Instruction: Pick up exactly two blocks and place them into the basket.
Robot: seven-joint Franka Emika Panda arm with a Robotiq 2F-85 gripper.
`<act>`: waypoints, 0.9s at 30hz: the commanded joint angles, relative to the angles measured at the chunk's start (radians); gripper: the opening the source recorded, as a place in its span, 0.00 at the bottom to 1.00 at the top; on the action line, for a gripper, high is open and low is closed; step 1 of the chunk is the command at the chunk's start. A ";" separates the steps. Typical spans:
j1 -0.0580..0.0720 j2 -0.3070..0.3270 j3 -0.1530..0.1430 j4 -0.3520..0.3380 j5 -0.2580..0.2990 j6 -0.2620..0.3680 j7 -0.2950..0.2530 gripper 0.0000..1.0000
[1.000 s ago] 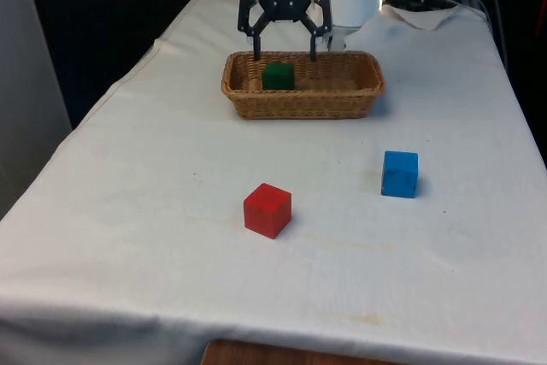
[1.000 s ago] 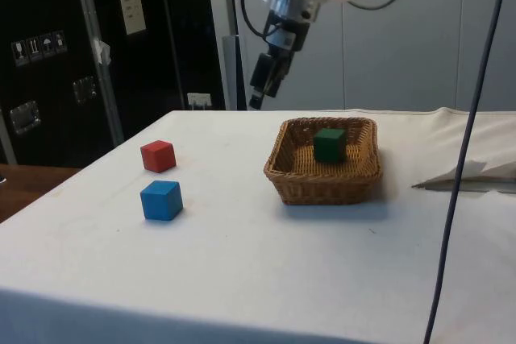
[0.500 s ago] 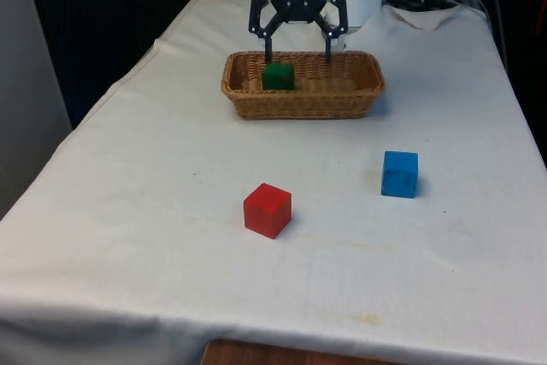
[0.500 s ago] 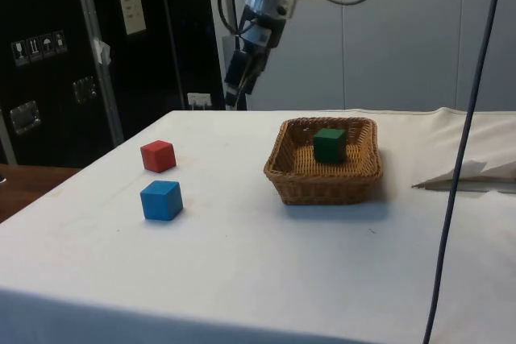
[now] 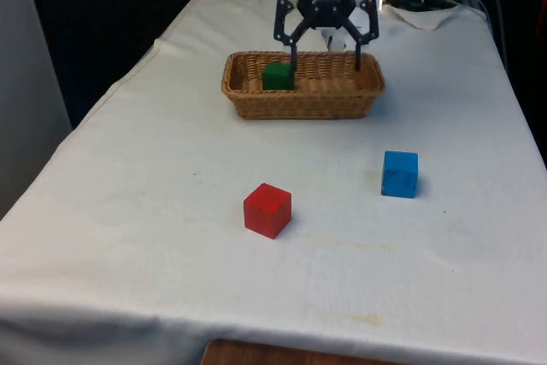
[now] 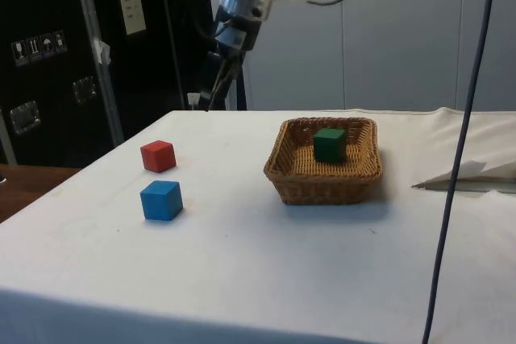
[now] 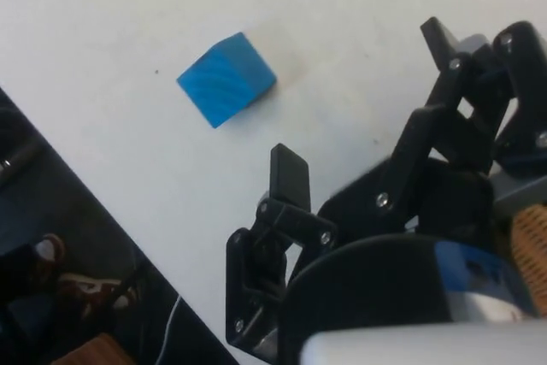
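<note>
Gripper (image 5: 326, 49) raised near the basket (image 5: 302, 98), fingers (image 5: 293, 51) spread wide and empty; green block (image 5: 278, 75) inside.

basket (image 5: 303, 98): green block (image 5: 278, 75) inside | red block (image 5: 267, 209), blue block (image 5: 400, 173) on cloth | jaws apart

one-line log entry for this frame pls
pincer: open, empty, raised near basket | green block: in basket | blue block, red block: on cloth
</note>
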 commanded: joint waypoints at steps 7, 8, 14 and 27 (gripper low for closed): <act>0.006 0.040 0.042 0.035 -0.004 -0.007 0.055 1.00; 0.005 0.045 0.049 0.039 -0.004 -0.007 0.060 1.00; -0.002 0.066 0.072 0.063 -0.006 -0.010 0.076 1.00; 0.000 0.120 0.116 0.127 -0.006 -0.019 0.128 1.00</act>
